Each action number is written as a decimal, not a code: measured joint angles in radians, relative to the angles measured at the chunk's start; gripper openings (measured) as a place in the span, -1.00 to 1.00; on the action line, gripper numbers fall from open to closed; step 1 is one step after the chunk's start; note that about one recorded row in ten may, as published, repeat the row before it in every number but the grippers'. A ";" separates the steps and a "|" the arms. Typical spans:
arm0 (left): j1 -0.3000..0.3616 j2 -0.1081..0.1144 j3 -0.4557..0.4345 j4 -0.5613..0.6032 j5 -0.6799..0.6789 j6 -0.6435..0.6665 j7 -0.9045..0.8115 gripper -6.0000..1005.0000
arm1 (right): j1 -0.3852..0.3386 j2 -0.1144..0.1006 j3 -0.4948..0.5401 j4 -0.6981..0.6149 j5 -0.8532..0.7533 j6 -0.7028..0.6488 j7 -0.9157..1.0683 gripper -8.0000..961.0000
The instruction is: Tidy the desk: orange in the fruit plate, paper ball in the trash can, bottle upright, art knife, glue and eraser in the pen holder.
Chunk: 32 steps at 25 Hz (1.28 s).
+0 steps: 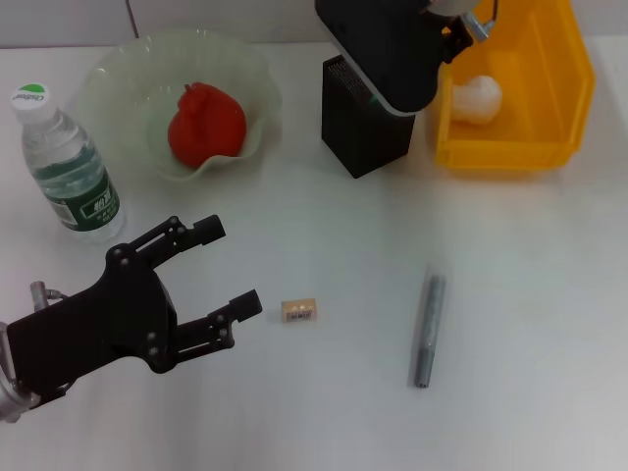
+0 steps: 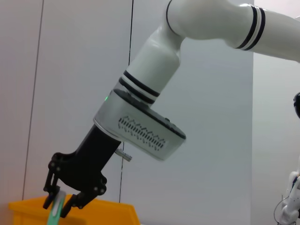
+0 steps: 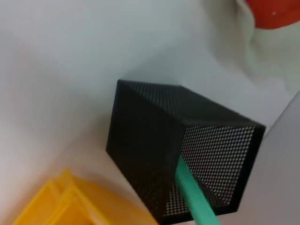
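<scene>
Nearest to me, the left gripper (image 1: 224,265) hangs low over the white desk (image 1: 530,392) with its black fingers spread wide and nothing between them. Just beside its lower finger lies the eraser (image 1: 298,311), flat, with dark print I can't read. Further right, well apart, I see a grey pen-like stick (image 1: 427,332) lying lengthwise on the desk.

On the left the bottle (image 1: 67,164) stands upright, cap on; the cap and green label carry writing too small for me to make out. Behind it sits the fruit plate (image 1: 253,88) with the orange (image 1: 205,124) inside.

At the back, the pen holder (image 1: 359,132) stands between the plate and the trash can (image 1: 569,108), where the paper ball (image 1: 476,97) rests. My right arm covers part of the holder's opening. From the left wrist view, the right gripper (image 2: 58,202) is opening around a slim green tool (image 2: 54,212), and the right wrist view shows that tool (image 3: 194,197) reaching down into the holder (image 3: 140,140).
</scene>
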<state>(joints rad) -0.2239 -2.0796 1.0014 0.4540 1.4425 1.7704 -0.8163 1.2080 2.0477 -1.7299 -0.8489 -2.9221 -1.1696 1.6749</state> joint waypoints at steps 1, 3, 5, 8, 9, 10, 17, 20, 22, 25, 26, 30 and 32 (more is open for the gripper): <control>0.000 0.000 0.000 0.000 0.000 0.001 0.000 0.68 | 0.000 0.001 0.005 -0.011 0.000 -0.009 0.003 -0.38; 0.000 0.002 0.000 0.000 0.000 0.005 0.001 0.68 | -0.001 0.004 0.024 -0.043 0.001 -0.032 0.013 -0.37; 0.000 0.003 0.000 0.000 0.001 0.013 0.001 0.68 | -0.011 0.009 0.057 -0.088 0.001 -0.055 0.029 -0.37; 0.000 0.005 0.000 0.002 0.000 0.020 0.002 0.68 | -0.042 0.015 0.107 -0.185 0.001 -0.092 0.068 -0.35; 0.000 0.006 0.000 0.002 0.000 0.020 0.002 0.68 | -0.072 0.023 0.137 -0.279 0.001 -0.134 0.112 -0.34; 0.001 0.006 0.000 0.004 0.000 0.020 0.002 0.68 | -0.072 0.023 0.137 -0.279 0.001 -0.134 0.112 -0.33; -0.003 0.009 0.002 0.009 0.006 0.027 -0.001 0.68 | -0.220 0.039 0.178 -0.576 0.006 -0.228 0.348 -0.27; -0.003 0.010 0.002 0.009 0.007 0.029 -0.002 0.68 | -0.244 0.039 0.235 -0.637 0.039 -0.328 0.502 -0.05; -0.003 0.013 0.003 0.010 0.007 0.035 -0.009 0.68 | -0.254 0.037 0.350 -0.666 0.146 -0.476 0.613 0.09; 0.000 0.015 0.003 0.011 0.008 0.036 -0.009 0.68 | -0.258 0.035 0.413 -0.675 0.208 -0.557 0.686 0.34; 0.001 0.015 0.003 0.011 0.008 0.036 -0.009 0.68 | -0.257 0.033 0.434 -0.676 0.223 -0.598 0.725 0.43; 0.007 0.016 0.004 0.014 0.024 0.036 -0.010 0.68 | -0.254 0.034 0.447 -0.653 0.244 -0.695 0.762 0.65; 0.010 0.017 0.005 0.016 0.041 0.034 -0.011 0.68 | -0.252 0.035 0.444 -0.590 0.299 -0.699 0.745 0.64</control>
<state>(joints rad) -0.2143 -2.0626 1.0061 0.4698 1.4830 1.8042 -0.8268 0.9559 2.0822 -1.2856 -1.4393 -2.6229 -1.8690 2.4200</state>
